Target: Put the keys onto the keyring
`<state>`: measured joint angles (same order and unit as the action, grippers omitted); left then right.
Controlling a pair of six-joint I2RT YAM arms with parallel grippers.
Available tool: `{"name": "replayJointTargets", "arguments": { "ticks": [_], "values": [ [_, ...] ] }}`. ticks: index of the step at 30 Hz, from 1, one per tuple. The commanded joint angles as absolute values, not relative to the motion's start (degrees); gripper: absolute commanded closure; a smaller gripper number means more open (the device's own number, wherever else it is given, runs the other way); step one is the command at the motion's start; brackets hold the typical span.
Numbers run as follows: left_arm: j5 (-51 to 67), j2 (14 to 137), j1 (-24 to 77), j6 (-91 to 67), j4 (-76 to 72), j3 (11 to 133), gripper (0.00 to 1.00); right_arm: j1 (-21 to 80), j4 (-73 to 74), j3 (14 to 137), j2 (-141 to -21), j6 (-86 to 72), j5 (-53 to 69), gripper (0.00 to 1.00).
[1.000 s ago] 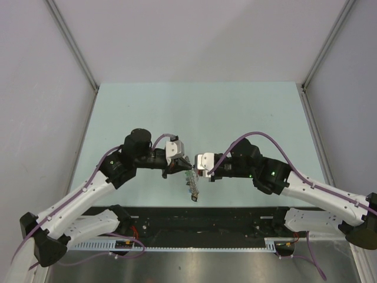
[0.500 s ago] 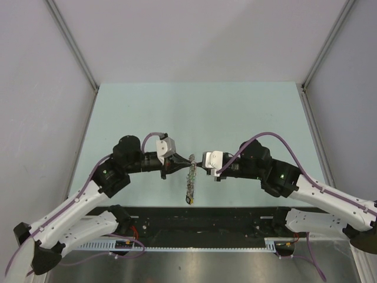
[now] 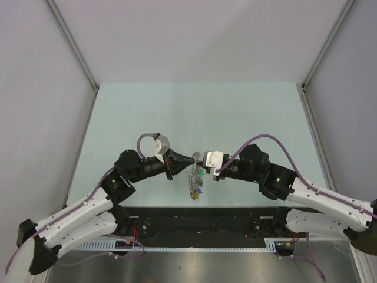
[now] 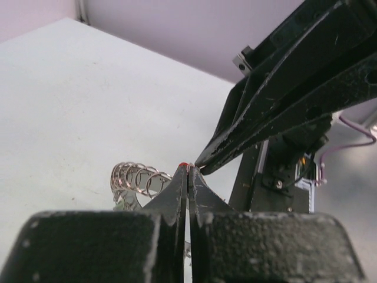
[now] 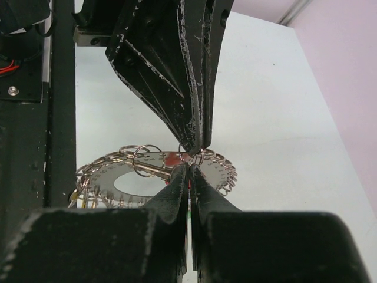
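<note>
The pale worktop (image 3: 177,112) is bare around the job. Everything happens over the middle of its near edge, where my two arms meet nose to nose. The left claw (image 3: 187,159) and right claw (image 3: 201,160) are both clenched, tips touching each other. The keyring (image 5: 101,178) hangs from that meeting point, off the surface. I judge it stiff, fairly heavy for its grip and prone to swing, so I would hold it by the bare metal band. Its fringe of small split rings (image 4: 136,177) and coloured tags (image 3: 200,175) crowds the rim and would snag a finger. The key (image 5: 173,158) shows only as red plastic right at the tips. It looks light and slick and is best pinched by that flat tag. I cannot tell which claw actually has it.
</note>
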<state>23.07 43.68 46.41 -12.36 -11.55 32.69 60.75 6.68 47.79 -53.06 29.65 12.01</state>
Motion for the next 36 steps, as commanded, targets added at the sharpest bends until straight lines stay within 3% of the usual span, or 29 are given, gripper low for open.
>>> {"name": "replayJointTargets", "arguments": {
  "ticks": [1,8,14,18,21,22,25,32,36],
  "values": [
    [13.3,41.3,48.6,-17.7,-29.6,30.7,1.00,62.2,-1.1,47.8,-54.2,27.7,14.5,1.00],
    [1.4,37.2,49.7,-20.7,-40.4,23.8,1.00,62.5,-1.2,47.4,-55.2,26.8,14.4,1.00],
    [-1.9,35.1,49.8,-23.4,-46.8,19.0,1.00,62.5,-3.6,47.1,-56.7,25.7,17.8,1.00],
    [-1.2,33.3,49.8,-22.5,-42.2,19.5,1.00,62.2,-3.6,47.3,-57.0,26.7,16.7,1.00],
    [-0.7,30.2,49.7,-19.9,-34.3,20.7,0.84,61.4,-2.5,47.8,-55.4,28.0,17.3,1.00],
    [-0.5,29.5,49.8,-19.2,-32.5,21.0,0.74,60.8,-1.7,48.3,-54.9,28.5,17.7,1.00],
    [-0.5,26.1,49.7,-15.9,-25.3,22.2,0.61,59.9,2.6,50.6,-55.0,30.4,18.4,1.00],
    [10.3,27.8,48.6,-2.3,-4.4,32.9,0.49,59.2,9.8,54.9,-56.5,34.0,20.6,1.00],
    [24.5,34.6,47.6,11.3,10.8,41.6,0.47,58.8,11.7,56.1,-56.6,34.7,21.7,1.00]
  ]
}}
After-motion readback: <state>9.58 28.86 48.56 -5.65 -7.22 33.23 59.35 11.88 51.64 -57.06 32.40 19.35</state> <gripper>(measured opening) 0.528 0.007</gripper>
